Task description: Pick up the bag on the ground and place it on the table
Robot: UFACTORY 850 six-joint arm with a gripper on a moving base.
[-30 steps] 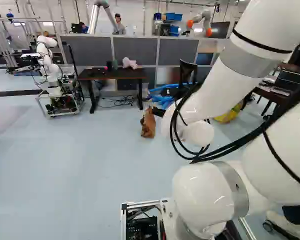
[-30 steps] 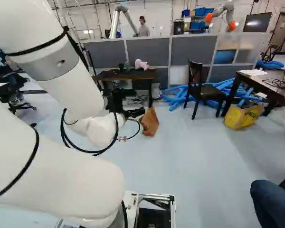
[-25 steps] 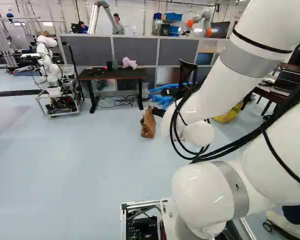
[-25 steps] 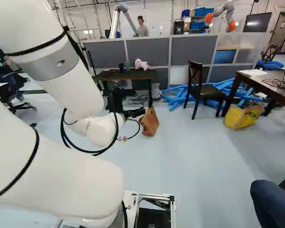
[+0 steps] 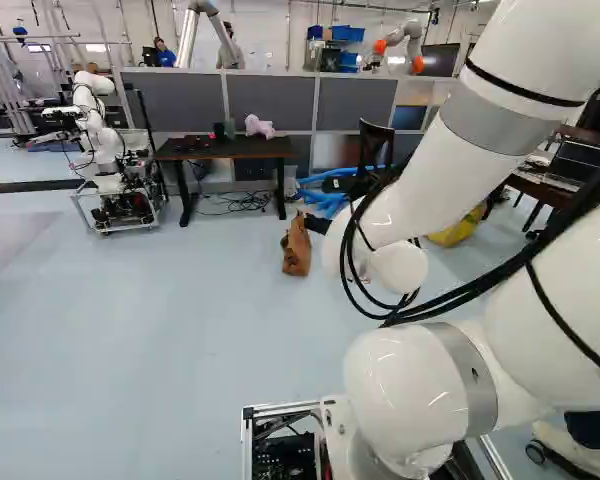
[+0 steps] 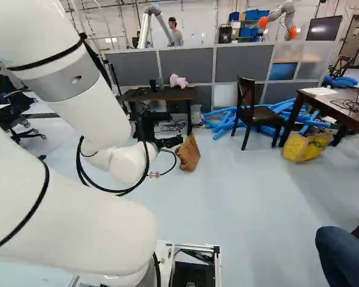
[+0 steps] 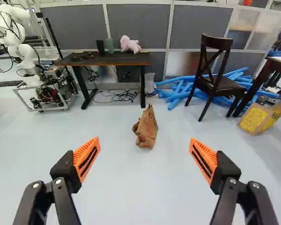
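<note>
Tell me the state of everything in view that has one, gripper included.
Gripper, open
Brown bag, on the floor, creased, not gripped
Far table, standing upright
Pink plush toy, on the far table
Wooden chair, upright
Blue tubes, piled loosely on the floor
Yellow bag, on the floor

The bag (image 7: 147, 130) is matt brown paper, creased and rough. The near arm's shell (image 5: 405, 390) is glossy, smooth white; its grey collar (image 5: 475, 118) has a satin, metallic look. The orange pads (image 7: 87, 159) look like matt plastic or rubber, ribbed. The far table (image 7: 103, 59) has a dark, wood-look top; the chair (image 7: 220, 86) at right looks wooden, with a slight sheen. The floor (image 7: 145, 187) is smooth, softly shiny.
</note>
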